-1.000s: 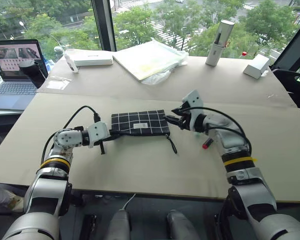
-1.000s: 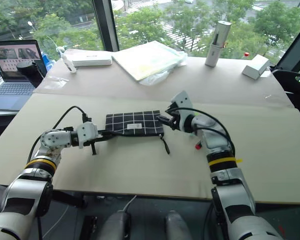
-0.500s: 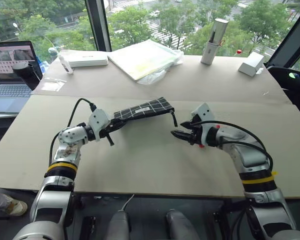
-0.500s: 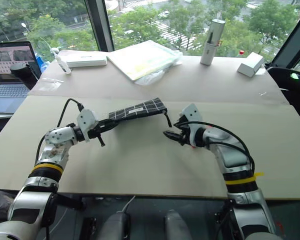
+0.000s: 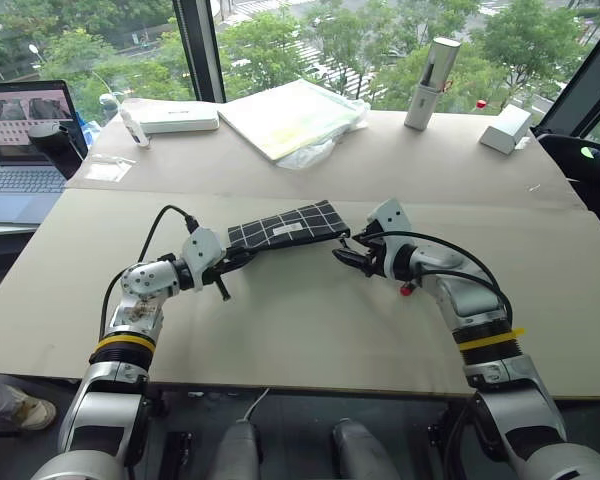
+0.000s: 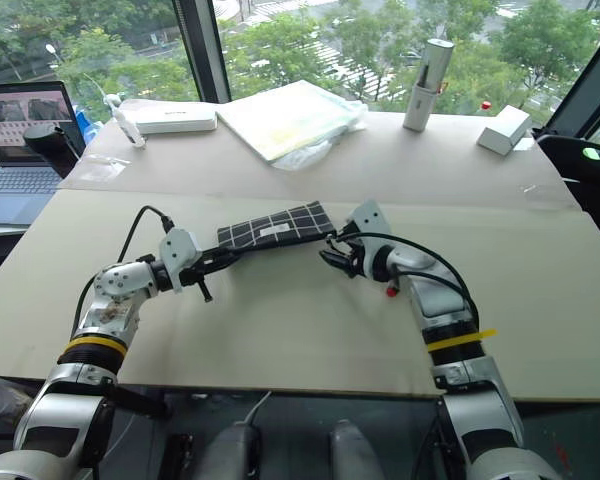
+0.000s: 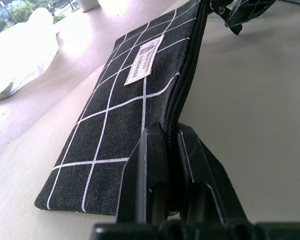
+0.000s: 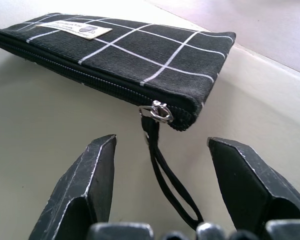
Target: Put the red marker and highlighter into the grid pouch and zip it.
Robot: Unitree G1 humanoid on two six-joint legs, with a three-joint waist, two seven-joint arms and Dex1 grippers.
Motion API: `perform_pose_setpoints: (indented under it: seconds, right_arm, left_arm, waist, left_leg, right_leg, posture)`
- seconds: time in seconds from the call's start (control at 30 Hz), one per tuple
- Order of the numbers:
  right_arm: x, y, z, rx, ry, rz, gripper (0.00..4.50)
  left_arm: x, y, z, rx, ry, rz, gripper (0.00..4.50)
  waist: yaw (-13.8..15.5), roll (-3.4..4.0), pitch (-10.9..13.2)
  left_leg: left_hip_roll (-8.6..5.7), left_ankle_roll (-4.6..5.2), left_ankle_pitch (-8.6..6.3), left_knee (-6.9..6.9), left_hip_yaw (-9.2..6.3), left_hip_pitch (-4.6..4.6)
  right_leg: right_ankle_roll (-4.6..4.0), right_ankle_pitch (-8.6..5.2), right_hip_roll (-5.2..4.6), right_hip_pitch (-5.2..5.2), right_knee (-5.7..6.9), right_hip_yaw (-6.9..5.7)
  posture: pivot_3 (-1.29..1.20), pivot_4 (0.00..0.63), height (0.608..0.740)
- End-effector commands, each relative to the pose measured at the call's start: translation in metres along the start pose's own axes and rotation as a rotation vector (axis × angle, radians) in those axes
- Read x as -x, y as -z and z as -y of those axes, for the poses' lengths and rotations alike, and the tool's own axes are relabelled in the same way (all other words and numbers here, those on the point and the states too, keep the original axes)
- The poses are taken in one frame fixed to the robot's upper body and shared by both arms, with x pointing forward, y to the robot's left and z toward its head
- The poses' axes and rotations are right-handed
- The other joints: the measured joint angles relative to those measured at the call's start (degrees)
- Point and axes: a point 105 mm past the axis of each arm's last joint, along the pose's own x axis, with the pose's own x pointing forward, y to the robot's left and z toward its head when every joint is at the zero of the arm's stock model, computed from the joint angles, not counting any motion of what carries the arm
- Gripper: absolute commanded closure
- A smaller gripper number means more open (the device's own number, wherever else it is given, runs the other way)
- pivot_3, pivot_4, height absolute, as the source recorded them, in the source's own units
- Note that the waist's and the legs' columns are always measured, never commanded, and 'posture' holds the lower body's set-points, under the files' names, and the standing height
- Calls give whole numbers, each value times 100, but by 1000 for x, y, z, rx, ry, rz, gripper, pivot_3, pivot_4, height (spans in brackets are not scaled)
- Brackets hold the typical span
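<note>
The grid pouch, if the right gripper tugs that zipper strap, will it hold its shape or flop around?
The grid pouch is thin fabric held by one end in the left gripper, so it will probably sag or swing. The strap hangs limp, so it likely slips aside between the right gripper's open fingers.

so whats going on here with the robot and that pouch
The left gripper is shut on one end of the grid pouch, holding it lifted off the table. The right gripper has its jaws open at the other end, with the zipper pull strap hanging between them, not yet gripped. The zipper looks closed. The red marker lies on the table beside the right arm, so it is not in the pouch.
</note>
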Motion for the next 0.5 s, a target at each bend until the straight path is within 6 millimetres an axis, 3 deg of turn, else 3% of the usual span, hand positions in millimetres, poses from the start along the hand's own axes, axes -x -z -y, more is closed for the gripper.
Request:
perform_pose_setpoints:
  seconds: [0.03, 0.13, 0.37, 0.5]
  right_arm:
    - [3, -14, 1, 42, -3, 37, 1270]
    - [4, -13, 1, 41, -2, 36, 1956]
    - [-2, -20, -17, 64, -77, 48, 4340]
    - [-15, -24, -38, 82, -131, 47, 4434]
  left_arm:
    - [-2, -11, -5, -21, -15, 27, 4500]
    - [-4, -11, -5, -19, -16, 28, 4500]
    - [-7, -11, -5, -15, -20, 21, 4500]
    - [-8, -11, -5, -11, -19, 21, 4500]
  waist:
    - [0, 0, 0]
    - [0, 0, 0]
    - [-4, 0, 0]
    - [-6, 0, 0]
  left_leg:
    - [0, 0, 0, 0, 0, 0]
    - [0, 0, 0, 0, 0, 0]
    - [0, 0, 0, 0, 0, 0]
    - [0, 0, 0, 0, -1, 0]
  right_leg:
    - [0, 0, 0, 0, 0, 0]
    - [0, 0, 0, 0, 0, 0]
    - [0, 0, 0, 0, 0, 0]
    - [0, 0, 1, 0, 0, 0]
  posture:
    - [0, 150, 738]
    - [0, 150, 738]
    - [0, 150, 738]
    - [0, 150, 738]
